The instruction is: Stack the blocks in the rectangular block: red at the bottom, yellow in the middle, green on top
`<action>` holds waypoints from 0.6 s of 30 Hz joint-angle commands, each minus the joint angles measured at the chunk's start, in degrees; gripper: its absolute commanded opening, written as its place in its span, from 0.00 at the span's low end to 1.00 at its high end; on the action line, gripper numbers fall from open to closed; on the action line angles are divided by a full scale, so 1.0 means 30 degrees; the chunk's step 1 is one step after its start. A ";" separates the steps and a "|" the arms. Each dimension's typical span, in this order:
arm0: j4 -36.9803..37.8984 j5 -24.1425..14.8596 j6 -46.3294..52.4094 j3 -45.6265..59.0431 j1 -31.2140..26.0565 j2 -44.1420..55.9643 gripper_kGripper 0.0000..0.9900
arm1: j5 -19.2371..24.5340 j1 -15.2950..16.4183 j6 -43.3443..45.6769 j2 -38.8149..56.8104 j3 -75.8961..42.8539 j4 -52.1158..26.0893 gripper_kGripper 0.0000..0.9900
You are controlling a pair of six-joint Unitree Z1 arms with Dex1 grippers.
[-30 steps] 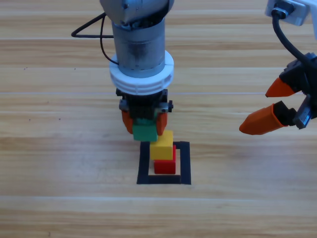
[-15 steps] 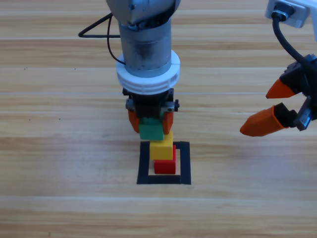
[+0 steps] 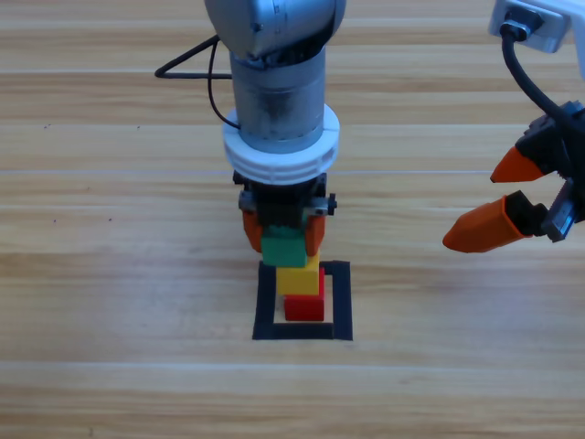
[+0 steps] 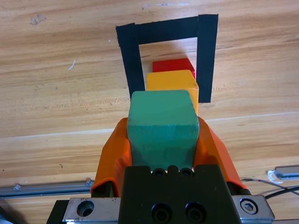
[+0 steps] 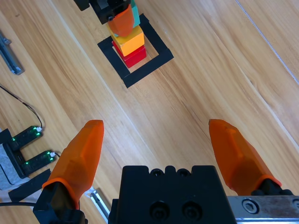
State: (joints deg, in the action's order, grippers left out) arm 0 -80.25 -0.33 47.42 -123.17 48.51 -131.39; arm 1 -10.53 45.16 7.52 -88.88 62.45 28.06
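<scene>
Green cube (image 3: 284,247) clamped in left tool (image 3: 282,230), above yellow (image 3: 299,278), right tool (image 3: 501,197) spread empty

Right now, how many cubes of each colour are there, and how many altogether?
Red cube: 1, at the bottom inside the tape rectangle
Yellow cube: 1, on the red
Green cube: 1, held in the left claw
Total: 3

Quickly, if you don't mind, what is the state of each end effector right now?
Left end effector: closed on the green cube, above the yellow cube.
Right end effector: open, holding nothing, off to the side.
</scene>
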 commanded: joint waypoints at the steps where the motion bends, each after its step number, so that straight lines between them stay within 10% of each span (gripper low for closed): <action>1: -0.0204 0.0198 -0.0073 -0.0398 0.0589 -0.1056 0.07 | 0.0084 -0.0433 0.0131 -0.0375 -0.0601 0.0050 1.00; 18: -0.0234 0.0168 -0.0102 -0.0691 0.0706 -0.1320 0.07 | 0.0084 -0.0433 0.0190 -0.0433 -0.0631 0.0050 1.00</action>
State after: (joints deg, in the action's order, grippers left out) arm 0 -80.29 -0.33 47.42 -125.14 49.18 -131.56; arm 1 -10.53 45.16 7.73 -88.88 62.45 28.06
